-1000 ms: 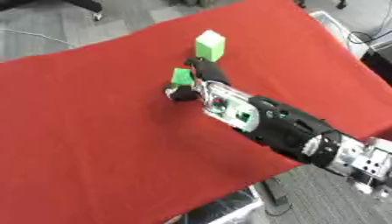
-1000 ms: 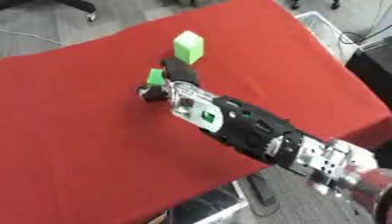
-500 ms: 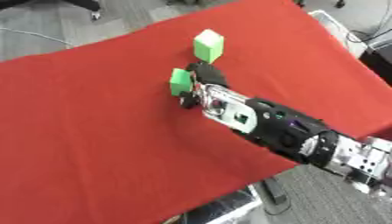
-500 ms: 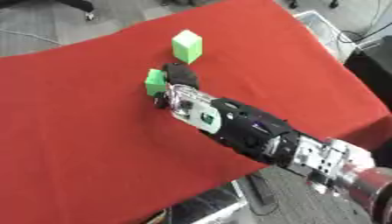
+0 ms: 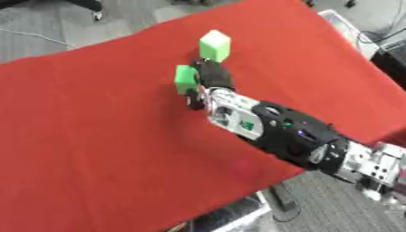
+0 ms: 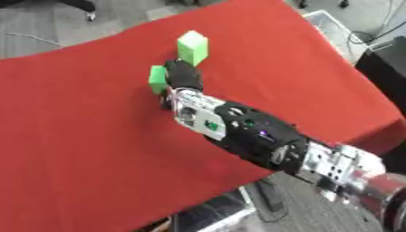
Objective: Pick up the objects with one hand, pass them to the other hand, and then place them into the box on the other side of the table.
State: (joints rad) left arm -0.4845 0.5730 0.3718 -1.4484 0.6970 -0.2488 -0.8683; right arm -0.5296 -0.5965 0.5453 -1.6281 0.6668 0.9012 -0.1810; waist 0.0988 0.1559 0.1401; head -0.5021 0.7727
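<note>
Early stage: our right robot hand (image 5: 212, 84) pinches one green block (image 5: 186, 79) at upper centre of the red bench (image 5: 95, 136); second block (image 5: 215, 45) untouched, handover and boxing remain.

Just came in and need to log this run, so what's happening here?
The robot's right hand reaches across the red table, its fingers curled on a small green block. A second green block stands just beyond it, untouched. The left hand and the box are out of view, so no handover has begun.
</note>
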